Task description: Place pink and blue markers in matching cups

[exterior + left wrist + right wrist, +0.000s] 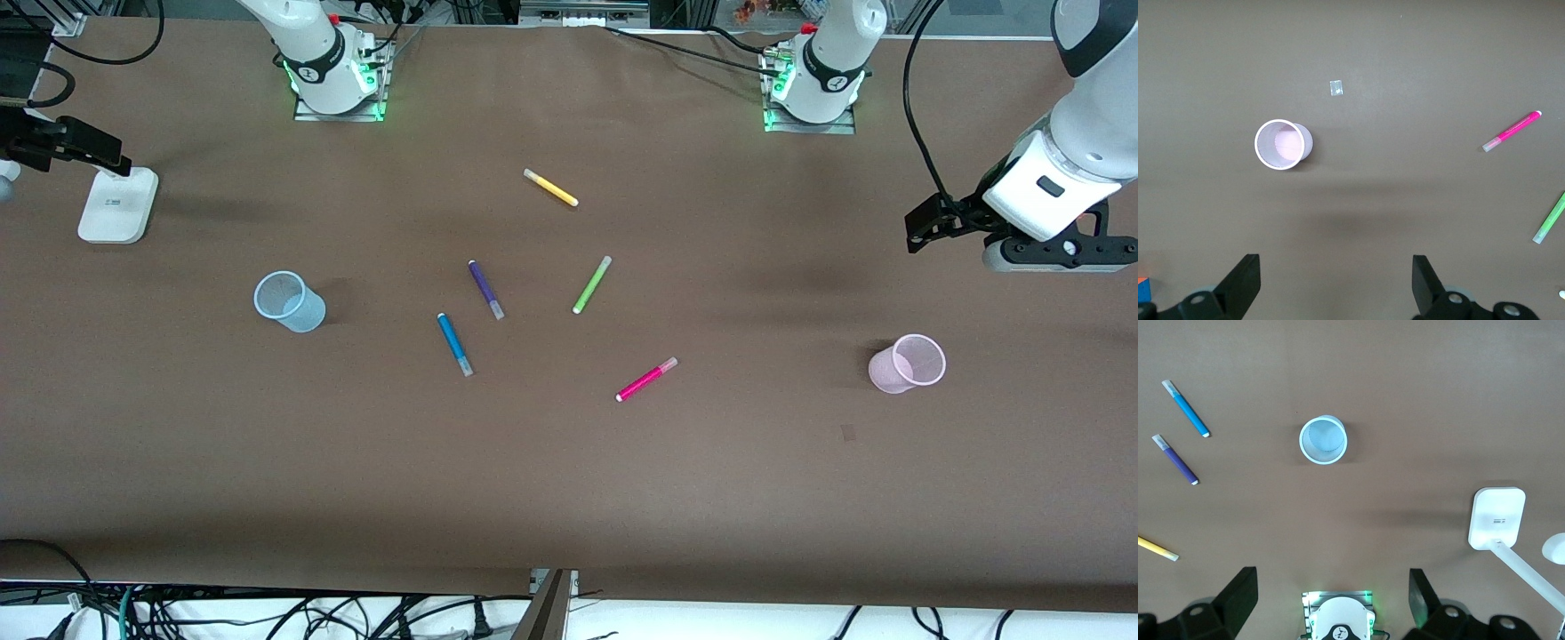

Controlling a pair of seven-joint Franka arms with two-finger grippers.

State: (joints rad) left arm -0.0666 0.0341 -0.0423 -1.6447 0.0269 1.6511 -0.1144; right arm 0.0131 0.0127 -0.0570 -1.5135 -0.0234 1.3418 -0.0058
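Note:
The pink marker (646, 380) lies flat mid-table and shows in the left wrist view (1512, 131). The blue marker (454, 344) lies flat toward the right arm's end and shows in the right wrist view (1186, 409). The pale blue cup (289, 302) stands upright toward the right arm's end, also in the right wrist view (1323, 439). The pale pink cup (907, 364) stands upright toward the left arm's end, also in the left wrist view (1283, 144). My left gripper (1058, 256) (1336, 280) hangs open and empty, high over the table's end beside the pink cup. My right gripper (1331, 600) is open and empty, high over its own base, at the front view's left edge.
A purple marker (485, 289), a green marker (591, 284) and a yellow marker (550, 188) lie farther from the camera than the task's markers. A white stand (116, 204) with a white arm is at the right arm's end. A small tape scrap (849, 433) lies near the pink cup.

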